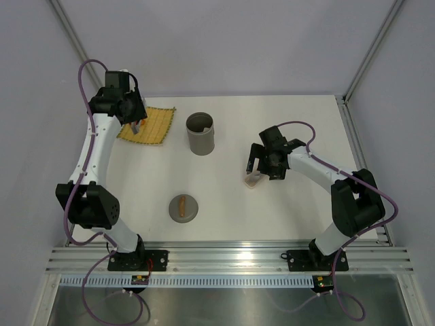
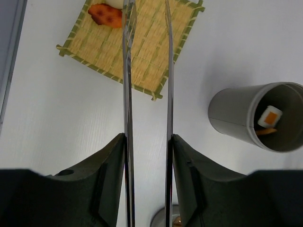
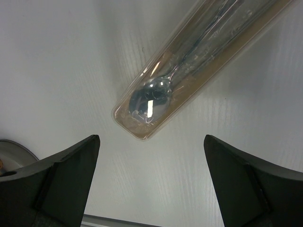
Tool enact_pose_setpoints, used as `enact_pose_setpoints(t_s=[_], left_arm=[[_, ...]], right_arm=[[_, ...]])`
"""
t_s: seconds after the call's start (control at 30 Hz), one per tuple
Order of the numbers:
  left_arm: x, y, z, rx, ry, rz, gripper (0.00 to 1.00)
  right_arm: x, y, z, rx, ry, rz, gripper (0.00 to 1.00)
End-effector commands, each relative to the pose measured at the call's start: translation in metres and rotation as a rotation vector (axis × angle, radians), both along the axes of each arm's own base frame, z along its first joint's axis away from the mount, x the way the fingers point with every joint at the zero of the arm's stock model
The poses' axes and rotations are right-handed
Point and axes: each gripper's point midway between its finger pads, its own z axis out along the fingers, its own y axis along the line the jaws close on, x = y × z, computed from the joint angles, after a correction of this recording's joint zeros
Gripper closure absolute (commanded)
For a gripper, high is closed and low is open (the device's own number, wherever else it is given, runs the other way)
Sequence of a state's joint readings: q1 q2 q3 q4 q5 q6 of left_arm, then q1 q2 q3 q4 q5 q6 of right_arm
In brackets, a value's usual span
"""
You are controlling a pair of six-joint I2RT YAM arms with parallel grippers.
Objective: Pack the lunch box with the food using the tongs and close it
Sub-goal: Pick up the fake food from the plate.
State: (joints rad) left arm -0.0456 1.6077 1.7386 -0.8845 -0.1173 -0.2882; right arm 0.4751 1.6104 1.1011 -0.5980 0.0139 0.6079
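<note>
The left gripper (image 2: 147, 142) holds long silver metal tongs (image 2: 128, 94), reaching beside 1 red food piece (image 2: 106, 15) on the yellow woven mat (image 2: 147, 56). A weak squeeze could drop it short of the grey cylindrical lunch box (image 2: 232, 118). The right gripper (image 3: 149, 142) stands wide, empty.

Robotics lab test cell, seen from my remote console: a bare white table (image 1: 272, 217) boxed in by plain grey panels (image 1: 224, 41) and aluminium frame posts (image 1: 370, 51). My left arm (image 1: 95, 149) and right arm (image 1: 319, 170) stand bolted to a slotted aluminium rail (image 1: 231, 257), trailing purple cables (image 1: 83, 85).
</note>
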Motion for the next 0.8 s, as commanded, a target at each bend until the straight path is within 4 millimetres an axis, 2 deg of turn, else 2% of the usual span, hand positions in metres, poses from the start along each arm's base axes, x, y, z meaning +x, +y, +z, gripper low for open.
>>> enact_pose_setpoints(t_s=[0.0,0.1,0.17,0.2,0.23,0.3,0.37,0.43,0.6,0.77], left_arm=[[0.032,0.018,-0.003,0.029,-0.025,0.073,0.55],[0.047,0.024,-0.004,0.041,-0.026,0.089,0.54],[0.056,0.030,-0.015,0.061,-0.001,0.112,0.53],[0.060,0.033,-0.010,0.065,-0.011,0.120,0.53],[0.066,0.035,-0.020,0.072,0.011,0.125,0.51],[0.073,0.037,-0.020,0.079,0.008,0.128,0.50],[0.081,0.040,-0.031,0.094,0.033,0.131,0.50],[0.085,0.042,-0.030,0.108,0.030,0.133,0.50],[0.096,0.048,-0.043,0.141,0.053,0.141,0.44],[0.106,0.051,-0.050,0.160,0.059,0.136,0.44]], right_arm=[[0.011,0.012,0.011,0.030,-0.041,0.008,0.00],[0.012,0.012,0.012,0.028,-0.040,0.011,0.01],[0.012,0.013,0.012,0.028,-0.039,0.013,0.01],[0.011,0.013,0.009,0.026,-0.031,0.014,0.01],[0.012,0.014,0.011,0.028,-0.035,0.016,0.00],[0.012,0.014,0.010,0.026,-0.033,0.020,0.01],[0.013,0.013,0.009,0.020,-0.031,0.023,0.01],[0.014,0.014,0.009,0.015,-0.032,0.031,0.01],[0.017,0.015,0.006,0.010,-0.020,0.034,0.01],[0.021,0.018,0.005,0.006,-0.019,0.041,0.01]])
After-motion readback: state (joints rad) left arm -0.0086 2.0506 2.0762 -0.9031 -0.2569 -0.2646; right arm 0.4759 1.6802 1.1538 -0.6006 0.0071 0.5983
